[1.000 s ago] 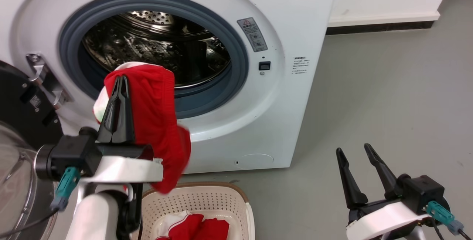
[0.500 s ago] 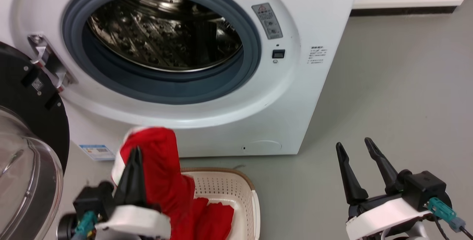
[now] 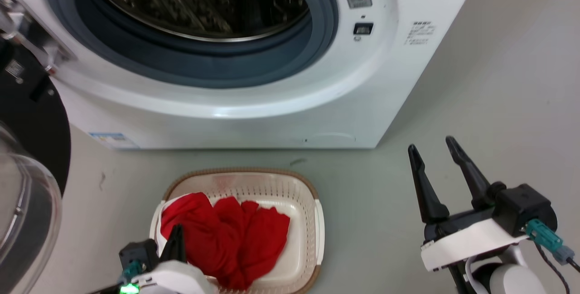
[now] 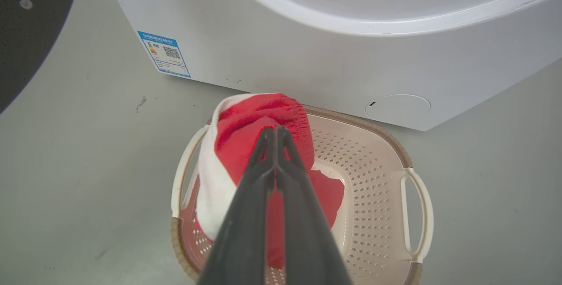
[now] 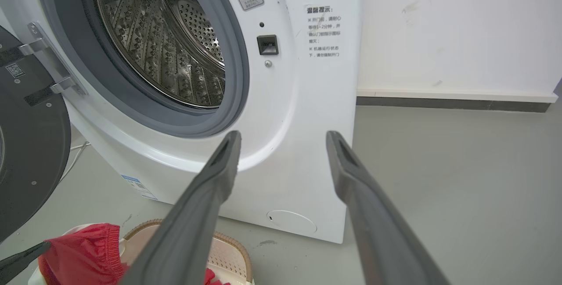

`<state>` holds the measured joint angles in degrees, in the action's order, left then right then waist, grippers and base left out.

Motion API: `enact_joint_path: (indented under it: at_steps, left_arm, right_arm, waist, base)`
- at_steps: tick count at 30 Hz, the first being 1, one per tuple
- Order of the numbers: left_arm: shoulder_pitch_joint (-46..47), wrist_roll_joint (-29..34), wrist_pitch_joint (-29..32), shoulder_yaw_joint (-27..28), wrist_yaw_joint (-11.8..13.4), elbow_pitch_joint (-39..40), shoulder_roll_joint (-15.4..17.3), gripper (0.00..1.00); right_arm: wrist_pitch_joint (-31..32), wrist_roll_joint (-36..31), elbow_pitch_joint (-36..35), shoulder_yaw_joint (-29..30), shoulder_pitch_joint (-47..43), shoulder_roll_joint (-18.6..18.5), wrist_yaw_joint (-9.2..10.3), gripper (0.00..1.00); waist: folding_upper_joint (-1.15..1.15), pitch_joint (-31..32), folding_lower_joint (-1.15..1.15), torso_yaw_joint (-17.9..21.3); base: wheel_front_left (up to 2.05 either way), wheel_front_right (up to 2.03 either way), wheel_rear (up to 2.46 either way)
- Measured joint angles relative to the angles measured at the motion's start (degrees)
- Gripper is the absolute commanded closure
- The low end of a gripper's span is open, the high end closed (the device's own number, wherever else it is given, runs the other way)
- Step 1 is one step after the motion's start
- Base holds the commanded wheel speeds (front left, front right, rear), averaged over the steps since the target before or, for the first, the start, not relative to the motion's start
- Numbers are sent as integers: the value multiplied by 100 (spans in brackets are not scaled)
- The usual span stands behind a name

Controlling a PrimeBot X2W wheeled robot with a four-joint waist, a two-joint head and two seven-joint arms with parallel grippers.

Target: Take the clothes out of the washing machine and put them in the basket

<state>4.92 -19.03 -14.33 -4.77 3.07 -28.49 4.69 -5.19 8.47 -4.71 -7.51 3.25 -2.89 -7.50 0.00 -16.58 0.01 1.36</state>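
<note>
Door [image 3: 27, 158] of the washing machine [image 3: 272, 117], black-framed with a bulging clear pane, hangs open at the left edge of the head view; its metal hinge [image 3: 31, 26] sits on the white front just beside the grey gasket [image 3: 199, 67]. Right of the door, at the near edge, the left gripper [image 3: 176, 242] is low over the near-left corner of the basket [image 3: 312, 203]; in the left wrist view its two dark fingers [image 4: 263, 175] are pressed together at the tips, clamped on a fold of the clothes [image 4: 246, 118], a red garment with a white band. The pinched fold stands up over the left side of the basket [image 4: 373, 179]; the rest of the red fabric [image 3: 226, 235] lies heaped inside, covering the left and middle of the floor of the basket, the right part bare. The basket rests on the grey floor [image 3: 498, 81] just in front of the machine, apart from it; a blue-edged label [image 4: 164, 53] is stuck low on the left of the machine's front. In the right wrist view the steel drum [image 5: 175, 48] shows no fabric in the part seen. Further right, the right gripper [image 3: 430, 144] hangs above bare floor, well apart from the basket; its fingers are spread and nothing is between them.
</note>
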Motion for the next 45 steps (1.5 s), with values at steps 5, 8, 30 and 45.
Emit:
enact_joint_path:
  at_steps: [5, 8, 30, 45]
  left_arm:
    - [782, -78, -56, 178, -155, -1157, -16, 100]
    - [1207, -64, -58, 382, -160, -1510, -18, 100]
    - [3423, 521, -74, 937, -257, -3073, 223, 100]
    - [2885, 598, -74, 1060, -289, -3256, 126, 0]
  right_arm:
    - [18, -48, -98, -63, 264, 0, 0, 0]
    - [20, -98, -160, -124, 418, 0, -1, 0]
    - [-400, 8, 81, -347, 1280, -2, -1, 0]
    - [-661, 108, 723, -249, 1238, 0, -1, 0]
  waist:
    - [0, -504, 0, 15]
    - [0, -847, 0, 57]
    - [0, -3162, 1, 630]
    - [0, -2125, 0, 724]
  base:
    - [0, 0, 0]
    - [0, 0, 0]
    - [0, 0, 0]
    - [0, 0, 0]
